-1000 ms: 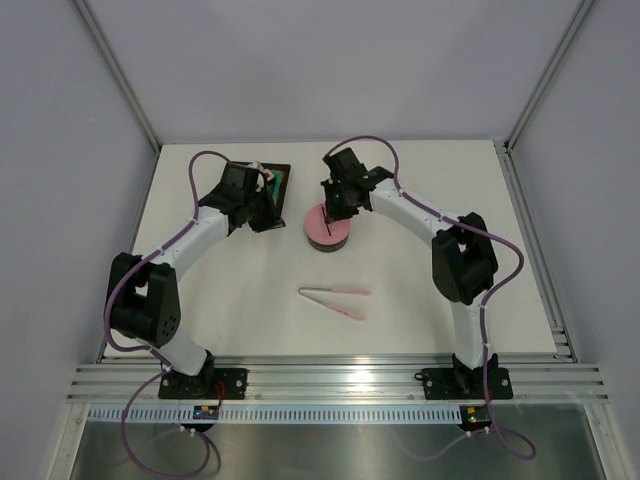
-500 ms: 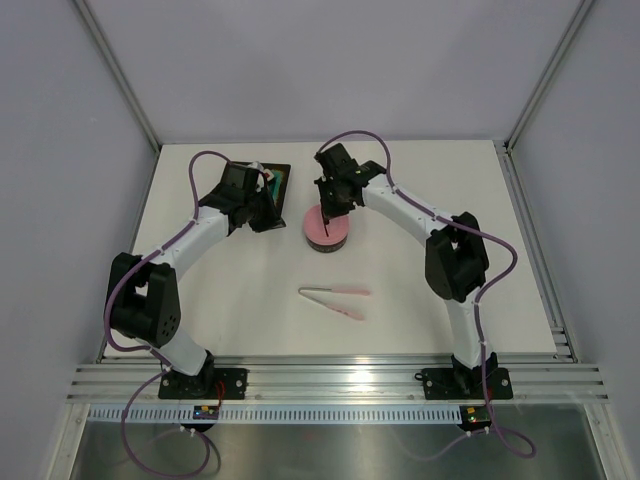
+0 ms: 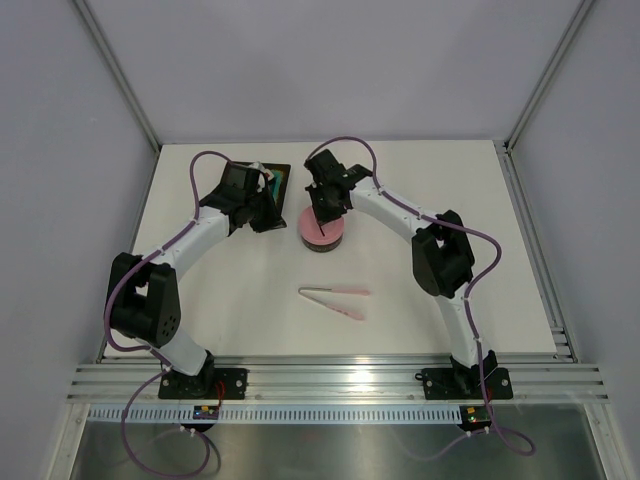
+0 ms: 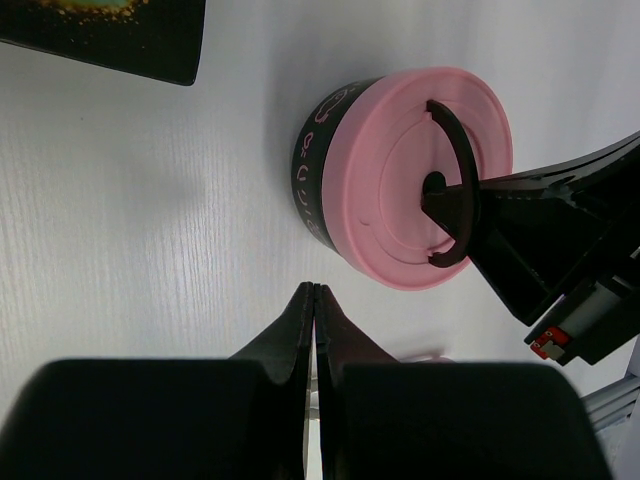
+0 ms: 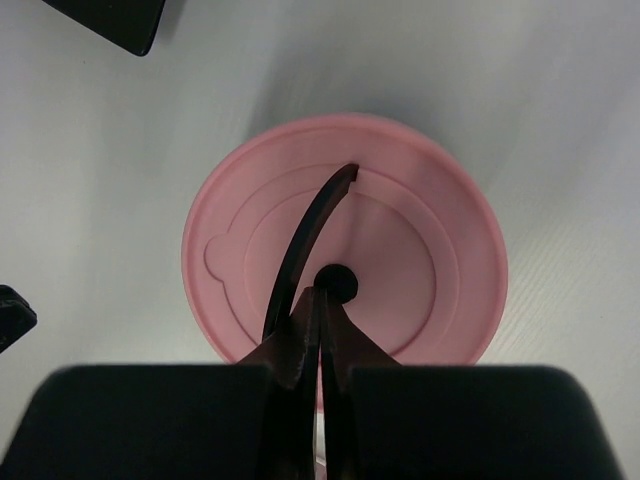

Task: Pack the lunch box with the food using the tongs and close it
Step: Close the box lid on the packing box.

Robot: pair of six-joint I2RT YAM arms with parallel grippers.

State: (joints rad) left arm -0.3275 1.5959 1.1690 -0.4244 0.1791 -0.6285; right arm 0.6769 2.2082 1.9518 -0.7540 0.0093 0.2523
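Step in hand: closing, which I judge to be the last part of the task. The round pink lid [image 5: 420, 260] with its curved black handle [image 5: 300, 240] sits on the small round black lunch box [image 4: 312, 175], near the middle of the white tabletop [image 3: 480, 250].
Right fingers [image 5: 345, 350]: pressed together, with the tips at the middle of the lid, just beside the handle. I see nothing between them.
Left fingers [image 4: 285, 340]: pressed together and holding nothing, over bare tabletop just beside the lunch box.
Next move: probably to check that the lid is seated flat all around. Then the right fingers should lift straight up, so that they do not catch the handle.
Lunch box contents: hidden by the lid, so the food cannot be seen.
Flat black rectangular tray [image 4: 160, 45]: apart from the lunch box and partly under the left arm. I cannot tell what is in it.
Slim pink-and-white tongs [image 3: 335, 291]: lying on the tabletop, apart from the lunch box and held by no fingers.
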